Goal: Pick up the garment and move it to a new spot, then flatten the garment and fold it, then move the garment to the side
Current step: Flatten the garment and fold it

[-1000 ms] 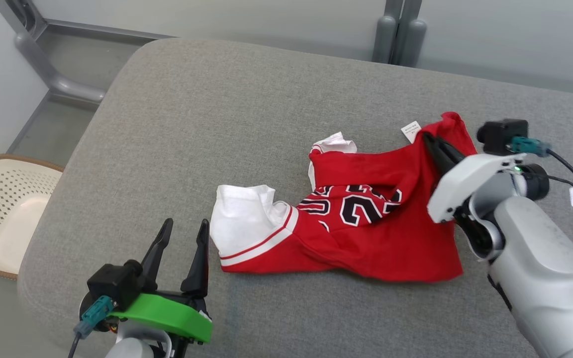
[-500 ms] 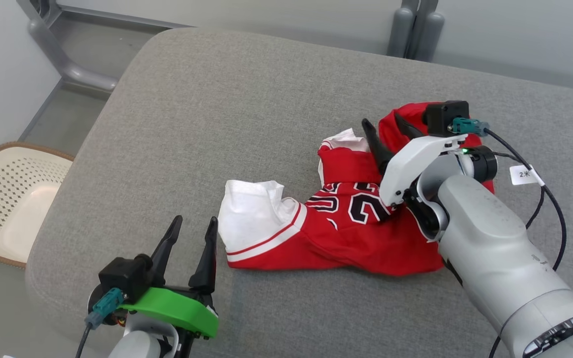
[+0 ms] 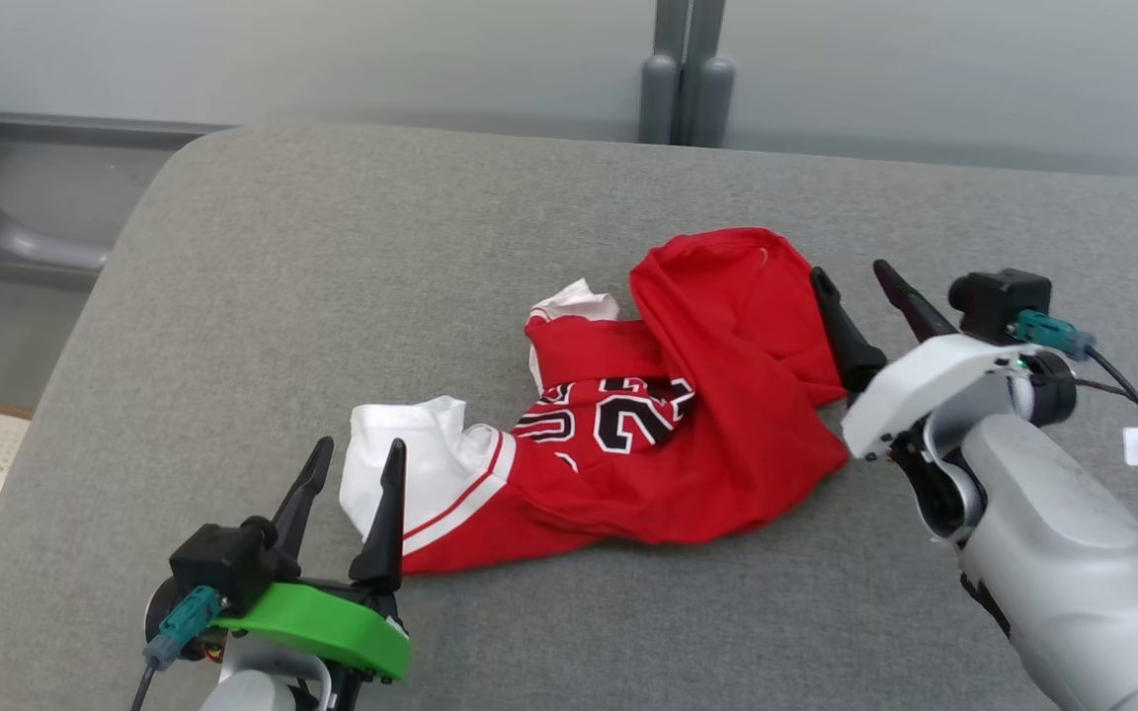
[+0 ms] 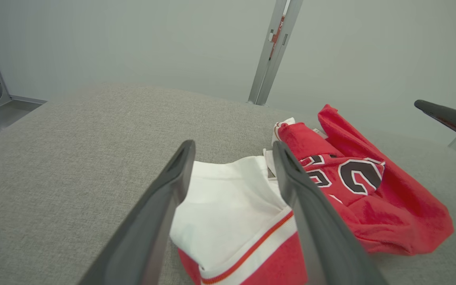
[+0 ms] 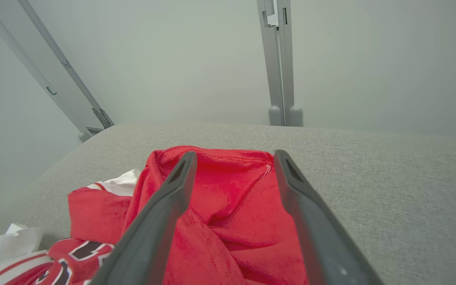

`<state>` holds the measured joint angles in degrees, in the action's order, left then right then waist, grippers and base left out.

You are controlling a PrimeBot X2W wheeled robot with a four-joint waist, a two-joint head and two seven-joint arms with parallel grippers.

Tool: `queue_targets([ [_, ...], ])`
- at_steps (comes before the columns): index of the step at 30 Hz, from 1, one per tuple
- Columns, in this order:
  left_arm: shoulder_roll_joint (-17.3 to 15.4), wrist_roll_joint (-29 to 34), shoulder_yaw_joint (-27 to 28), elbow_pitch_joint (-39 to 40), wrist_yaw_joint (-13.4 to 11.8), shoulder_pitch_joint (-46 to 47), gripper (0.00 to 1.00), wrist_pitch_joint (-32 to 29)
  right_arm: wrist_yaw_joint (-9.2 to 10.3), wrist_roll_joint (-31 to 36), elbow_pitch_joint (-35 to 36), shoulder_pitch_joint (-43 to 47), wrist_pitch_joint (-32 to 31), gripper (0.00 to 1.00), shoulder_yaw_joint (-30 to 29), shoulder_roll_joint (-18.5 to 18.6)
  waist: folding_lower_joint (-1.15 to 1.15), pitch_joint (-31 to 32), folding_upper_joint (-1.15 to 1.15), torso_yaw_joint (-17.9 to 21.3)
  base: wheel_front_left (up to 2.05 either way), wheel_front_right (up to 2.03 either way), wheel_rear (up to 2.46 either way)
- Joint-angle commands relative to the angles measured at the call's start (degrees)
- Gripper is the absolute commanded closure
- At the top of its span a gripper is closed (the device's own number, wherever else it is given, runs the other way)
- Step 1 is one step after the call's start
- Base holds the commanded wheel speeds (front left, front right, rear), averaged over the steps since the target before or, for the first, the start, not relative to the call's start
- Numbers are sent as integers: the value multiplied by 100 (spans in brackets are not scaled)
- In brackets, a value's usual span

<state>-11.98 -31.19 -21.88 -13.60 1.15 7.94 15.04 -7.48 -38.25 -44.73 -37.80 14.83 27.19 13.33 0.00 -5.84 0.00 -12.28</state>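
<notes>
Red jersey crumpled, both jaws spread and empty. I'd pinch white sleeve with left gripper, hem with right gripper, pull apart evenly.

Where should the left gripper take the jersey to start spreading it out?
Probably the white sleeve, at its free outer edge, coming in low from the robot's near left. It lies loose on the grey cushion at the left end of the jersey, straight ahead of the open left gripper, while the rest is bunched and folded over itself.
</notes>
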Motion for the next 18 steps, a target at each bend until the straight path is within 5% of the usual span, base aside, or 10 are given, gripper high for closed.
queue_targets([
  [1,-53,35,46,31,-37,-79,0,11,-3,96,211,204,39,0,-142,90,0,187,0,359,0,0,0],
  [11,-55,170,257,259,-125,-210,0,14,-3,596,1494,2106,39,0,-1508,174,0,237,0,528,0,0,0],
  [18,-24,203,307,273,-83,-212,0,15,-2,1212,1655,2482,-127,0,-1293,122,0,203,0,432,0,0,0],
])
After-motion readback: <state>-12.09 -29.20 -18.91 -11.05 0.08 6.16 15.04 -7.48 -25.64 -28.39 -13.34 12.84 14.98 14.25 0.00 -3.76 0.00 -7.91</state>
